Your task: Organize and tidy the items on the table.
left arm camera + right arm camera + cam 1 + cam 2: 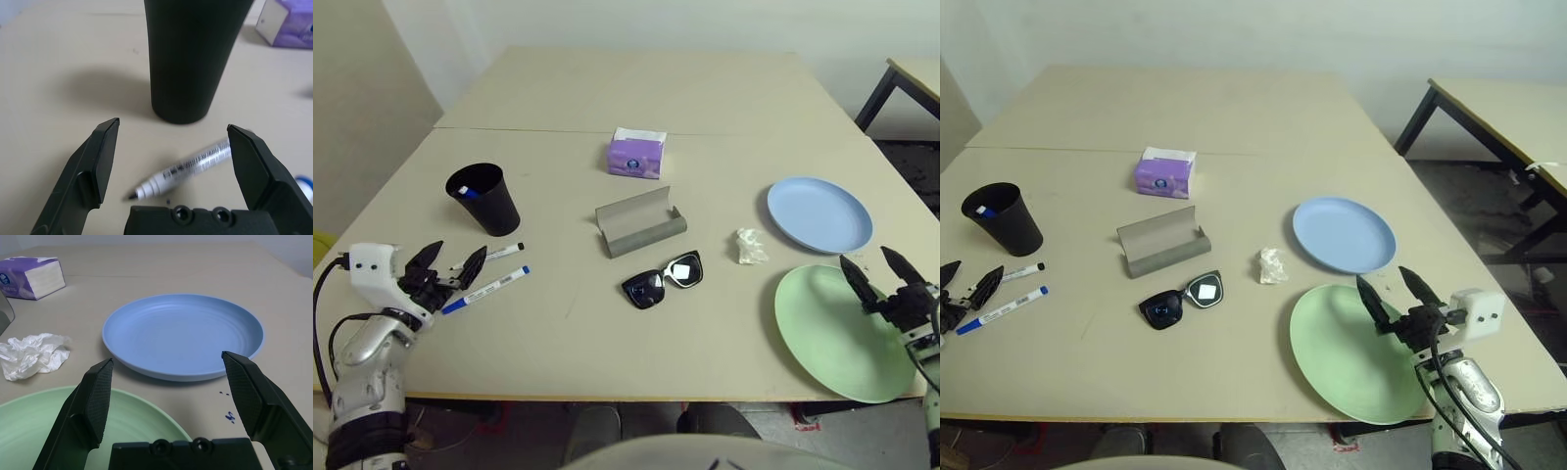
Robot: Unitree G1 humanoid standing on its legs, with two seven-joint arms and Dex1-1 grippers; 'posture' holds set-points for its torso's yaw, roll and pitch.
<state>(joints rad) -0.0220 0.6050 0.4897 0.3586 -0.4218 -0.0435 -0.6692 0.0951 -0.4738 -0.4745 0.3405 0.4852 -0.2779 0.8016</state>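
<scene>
- We count two markers at the left of the frame, a blue-capped marker and a black-capped marker, lying near one black cup.
- We see two plates at the right: the blue plate above, the green plate below.
- Between them and the markers we count one pair of sunglasses, one open grey glasses case and one crumpled tissue; one purple tissue box stands at upper centre.
- Our left gripper has its fingers wide, partly covering the black-capped marker; our right gripper has its fingers wide over the green plate's side.
- Inside the cup we make out a blue-ended item, its lower part hidden.
- The green plate lies close to the tabletop's near edge; the cup stands toward its left edge.
- We have open room between the blue-capped marker and sunglasses, and a broad stretch beyond the tissue box.
</scene>
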